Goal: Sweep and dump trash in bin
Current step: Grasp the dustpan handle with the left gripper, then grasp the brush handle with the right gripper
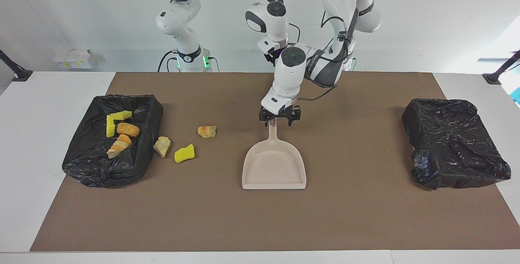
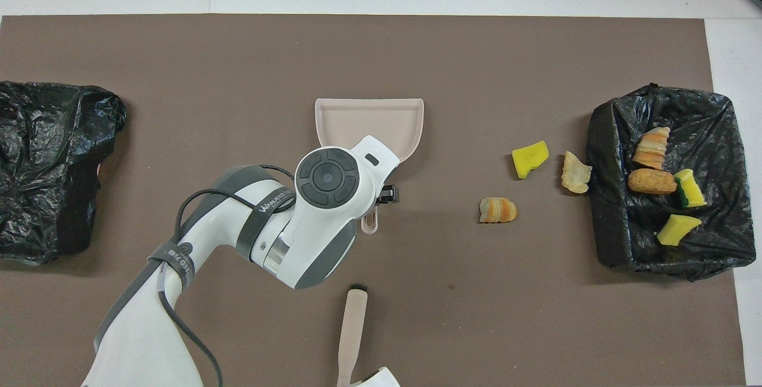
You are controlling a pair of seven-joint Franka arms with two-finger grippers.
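now left end effector (image 1: 279, 119) spread wide over the dustpan (image 1: 274, 165) handle, should center before closing; right end effector (image 1: 271, 56) low and closing, grip unclear, brush (image 2: 349, 328) under it; trash (image 1: 184, 153) near the bin (image 1: 87, 166).

One camera faces the robots from high across the table (image 1: 260, 223); another looks steeply down above them; both share the brown mat (image 2: 238, 53).
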